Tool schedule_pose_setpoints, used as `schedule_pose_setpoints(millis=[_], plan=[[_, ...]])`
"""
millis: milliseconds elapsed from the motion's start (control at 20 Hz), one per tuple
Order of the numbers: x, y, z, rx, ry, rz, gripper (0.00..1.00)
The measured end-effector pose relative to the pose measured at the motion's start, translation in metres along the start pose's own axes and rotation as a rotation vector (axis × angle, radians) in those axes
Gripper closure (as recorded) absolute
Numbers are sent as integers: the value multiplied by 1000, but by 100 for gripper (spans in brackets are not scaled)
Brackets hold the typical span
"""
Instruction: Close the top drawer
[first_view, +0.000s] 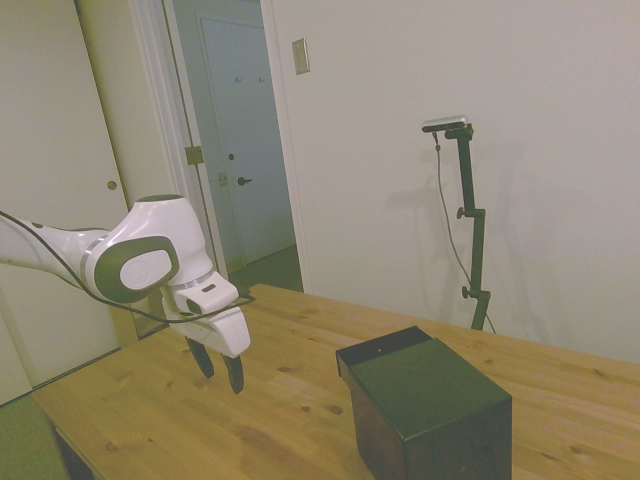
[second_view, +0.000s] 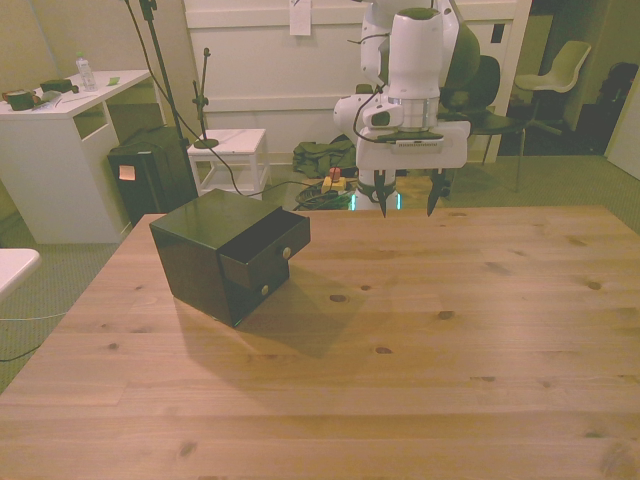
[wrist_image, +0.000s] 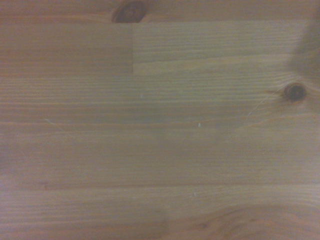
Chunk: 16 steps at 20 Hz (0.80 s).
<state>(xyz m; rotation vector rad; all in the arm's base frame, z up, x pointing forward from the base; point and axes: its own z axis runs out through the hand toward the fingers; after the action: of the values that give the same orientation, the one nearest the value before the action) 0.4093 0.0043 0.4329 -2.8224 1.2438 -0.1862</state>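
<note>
Top drawer (second_view: 262, 252) pulled out, unclosed, well off tool (second_view: 409, 207); tool wide, empty, above bench (second_view: 450, 330).

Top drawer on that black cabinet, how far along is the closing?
Nothing looks done yet: the top drawer juts out of the cabinet. The gripper, open and empty, hangs above the table, apart from the cabinet. Left to do: reach the drawer front and push it flush.

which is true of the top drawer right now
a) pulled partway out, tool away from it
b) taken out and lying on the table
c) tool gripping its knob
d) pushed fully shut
a: the top drawer juts out past the cabinet front, while the open tool hangs apart from it.
</note>
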Motion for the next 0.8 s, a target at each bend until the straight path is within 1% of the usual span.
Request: schedule_pose_setpoints(millis=[150,300,450,550,800], plan=[[4,0,-1,7,5,7,0],[23,-1,-8,24,17,37,0],[54,-6,-12,39,50,75,0],[82,-11,-12,49,85,115,0],[142,-33,-11,79,162,199,0]])
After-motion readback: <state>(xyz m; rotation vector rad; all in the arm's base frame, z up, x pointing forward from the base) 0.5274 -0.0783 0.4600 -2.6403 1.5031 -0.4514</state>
